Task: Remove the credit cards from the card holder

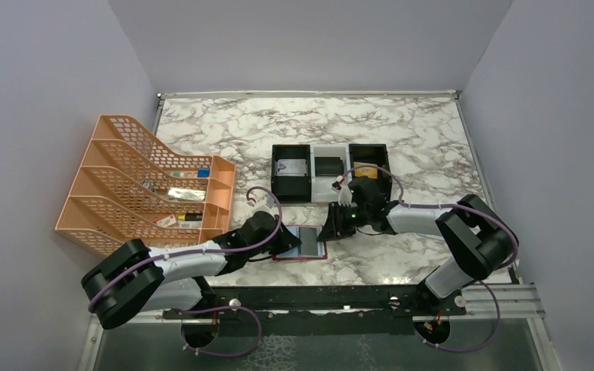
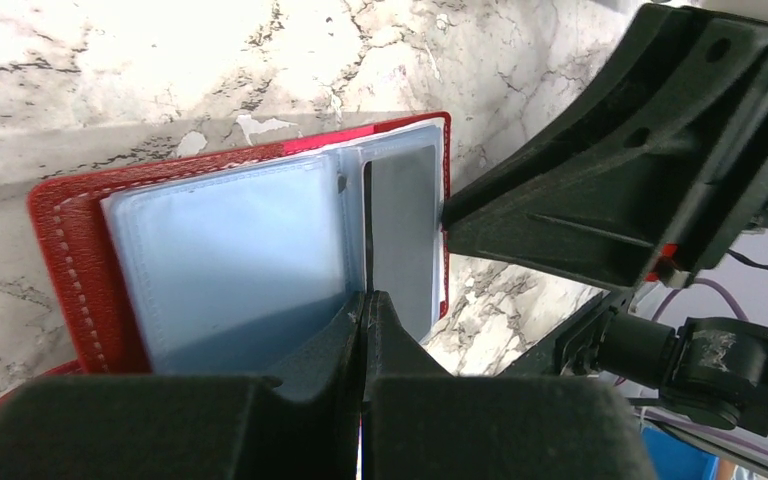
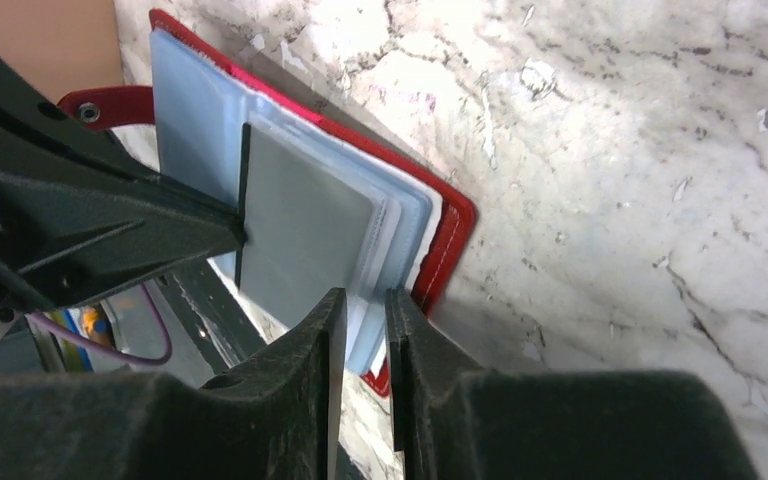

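Note:
The card holder (image 1: 308,244) lies open on the marble between my two grippers, red border and pale blue sleeves up. A dark grey credit card (image 2: 405,230) sits inside its right-hand sleeve and shows in the right wrist view too, as the grey card (image 3: 305,225). My left gripper (image 2: 365,300) is shut with nothing between its fingers, its tip resting on the holder at the fold beside that card. My right gripper (image 3: 365,300) stands at the holder's outer edge. Its jaws are a narrow gap apart, with the sleeve edges just at their tips.
A black-and-white three-compartment tray (image 1: 329,185) stands behind the holder with flat cards in its compartments. An orange mesh file rack (image 1: 147,185) fills the left side. Grey walls close in the table on three sides.

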Motion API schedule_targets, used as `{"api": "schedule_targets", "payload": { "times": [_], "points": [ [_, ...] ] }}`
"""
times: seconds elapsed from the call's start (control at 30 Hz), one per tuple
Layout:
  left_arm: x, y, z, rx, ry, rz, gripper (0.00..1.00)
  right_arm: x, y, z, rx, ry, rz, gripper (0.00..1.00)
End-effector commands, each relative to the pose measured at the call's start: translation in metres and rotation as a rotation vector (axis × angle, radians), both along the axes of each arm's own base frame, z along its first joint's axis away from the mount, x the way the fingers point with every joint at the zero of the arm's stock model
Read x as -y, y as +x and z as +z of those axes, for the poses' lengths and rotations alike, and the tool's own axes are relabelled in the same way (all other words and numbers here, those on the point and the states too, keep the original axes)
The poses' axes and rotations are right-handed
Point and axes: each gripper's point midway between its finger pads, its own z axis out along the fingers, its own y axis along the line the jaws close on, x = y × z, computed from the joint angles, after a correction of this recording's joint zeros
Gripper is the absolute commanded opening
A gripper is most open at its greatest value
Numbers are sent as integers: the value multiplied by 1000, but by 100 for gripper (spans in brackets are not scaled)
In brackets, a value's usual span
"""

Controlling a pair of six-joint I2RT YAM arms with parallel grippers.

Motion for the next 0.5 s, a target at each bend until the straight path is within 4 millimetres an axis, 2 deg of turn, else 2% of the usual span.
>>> {"api": "schedule_targets", "payload": {
  "times": [0.0, 0.07, 0.2, 0.27, 0.37, 0.4, 0.47],
  "points": [
    [-5, 3, -11, -5, 40, 12, 0, 0, 11, 25, 107, -4, 14, 24],
    [-3, 2, -15, -15, 49, 1, 0, 1, 19, 42, 175, 1, -10, 28],
    [6, 1, -17, -21, 40, -30, 0, 19, 41, 77, 322, -18, -177, 57],
    [9, 2, -16, -21, 40, -39, 0, 27, 49, 91, 382, 0, -259, 67],
    [17, 2, -13, -14, 23, -54, 0, 32, 46, 96, 349, 63, -351, 94],
    [20, 1, -13, -16, 18, -63, 0, 26, 41, 98, 356, 96, -306, 91],
    [28, 1, -10, -14, 4, -77, 0, 19, 33, 95, 330, 118, -248, 78]
  ]
}}
